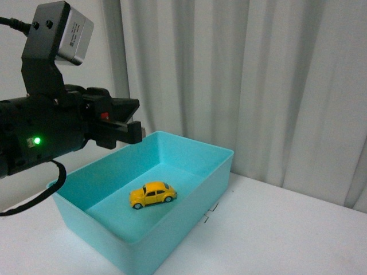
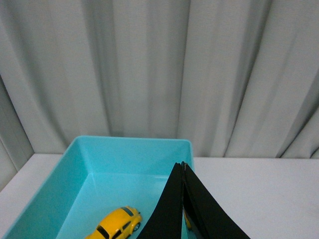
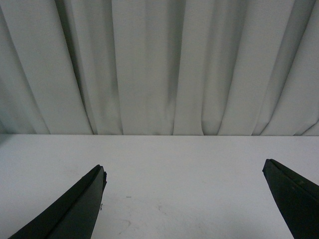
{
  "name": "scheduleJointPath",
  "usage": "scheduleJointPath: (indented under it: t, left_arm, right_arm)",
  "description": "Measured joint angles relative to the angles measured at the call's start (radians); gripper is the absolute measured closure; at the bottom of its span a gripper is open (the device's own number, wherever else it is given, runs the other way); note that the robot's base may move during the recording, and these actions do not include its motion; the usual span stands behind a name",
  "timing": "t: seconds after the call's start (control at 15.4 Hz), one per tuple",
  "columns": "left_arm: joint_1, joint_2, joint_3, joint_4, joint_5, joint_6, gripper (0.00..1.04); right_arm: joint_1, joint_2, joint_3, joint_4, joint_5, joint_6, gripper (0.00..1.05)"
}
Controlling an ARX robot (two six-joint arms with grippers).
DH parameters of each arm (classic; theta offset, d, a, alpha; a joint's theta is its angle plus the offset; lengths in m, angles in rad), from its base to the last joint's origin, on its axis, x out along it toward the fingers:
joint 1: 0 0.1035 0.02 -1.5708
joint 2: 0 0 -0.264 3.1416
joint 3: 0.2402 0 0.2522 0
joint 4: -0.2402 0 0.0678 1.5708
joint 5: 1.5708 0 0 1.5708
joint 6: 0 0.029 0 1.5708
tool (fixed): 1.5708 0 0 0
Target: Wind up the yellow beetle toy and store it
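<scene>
The yellow beetle toy (image 1: 152, 195) sits on its wheels on the floor of a turquoise bin (image 1: 195, 195). It also shows in the left wrist view (image 2: 115, 224), low inside the bin (image 2: 129, 144). My left gripper (image 1: 136, 130) is shut and empty, held above the bin's back left rim, apart from the toy. In the left wrist view its closed tips (image 2: 182, 165) meet above the bin's floor. My right gripper (image 3: 184, 172) is open and empty over bare white table; it is out of the front view.
The white table (image 1: 275, 229) stretches to the right of the bin. Grey curtains (image 1: 246, 80) hang close behind the table. A small dark mark (image 1: 210, 213) lies on the table by the bin's right wall.
</scene>
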Motion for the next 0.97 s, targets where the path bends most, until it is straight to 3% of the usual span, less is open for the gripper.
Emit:
scheduleJointPath:
  t: [0.06, 0.13, 0.39, 0.45, 0.97]
  left_arm:
    - [-0.061, -0.109, -0.084, -0.049, -0.079, -0.002, 1.03]
    - [-0.091, -0.162, -0.106, -0.069, -0.080, -0.001, 1.03]
    - [-0.087, -0.294, -0.160, -0.153, -0.092, -0.001, 1.03]
    - [-0.087, -0.312, -0.195, -0.099, -0.092, -0.001, 1.03]
    - [-0.087, -0.616, -0.225, -0.395, -0.092, -0.001, 1.03]
  right_arm:
    - [0.000, 0.000, 0.000, 0.000, 0.000, 0.000, 0.06]
    - [0.000, 0.000, 0.000, 0.000, -0.001, 0.000, 0.06]
    - [0.000, 0.000, 0.000, 0.000, 0.000, 0.000, 0.06]
    - [0.000, 0.000, 0.000, 0.000, 0.000, 0.000, 0.06]
    - [0.000, 0.000, 0.000, 0.000, 0.000, 0.000, 0.06]
